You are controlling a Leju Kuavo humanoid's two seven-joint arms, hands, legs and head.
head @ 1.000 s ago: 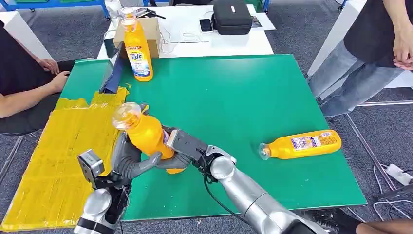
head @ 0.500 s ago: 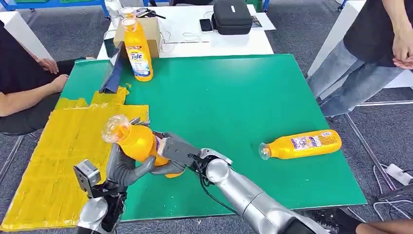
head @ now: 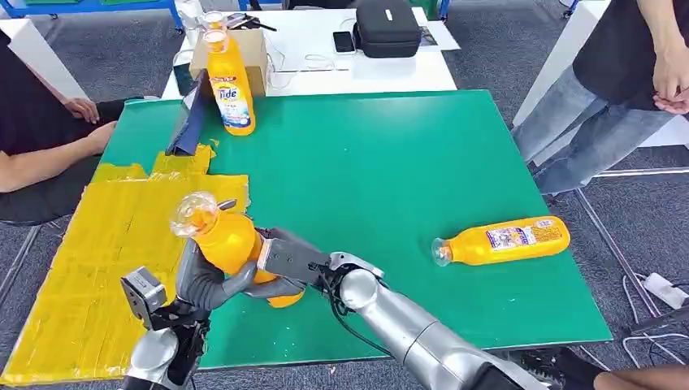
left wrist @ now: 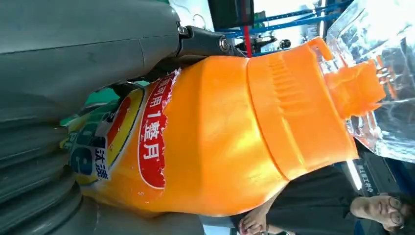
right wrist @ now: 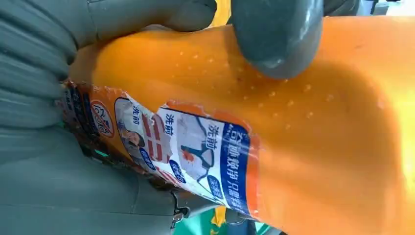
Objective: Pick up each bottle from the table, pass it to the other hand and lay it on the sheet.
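Above the sheet's [head: 97, 252] edge, left hand [head: 203, 280] and right hand [head: 284, 258] fingers both grip one orange bottle [head: 227, 244], tilted.

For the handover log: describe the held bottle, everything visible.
The held bottle is glossy orange plastic with a ribbed orange collar and a clear cap, its printed label torn at the edges. It tilts, cap toward the yellow sheet, above the green table. The left hand and right hand both grip its body.

Orange bottle [left wrist: 215, 142] — clear cap, red label — in grey fingers [left wrist: 73, 49]
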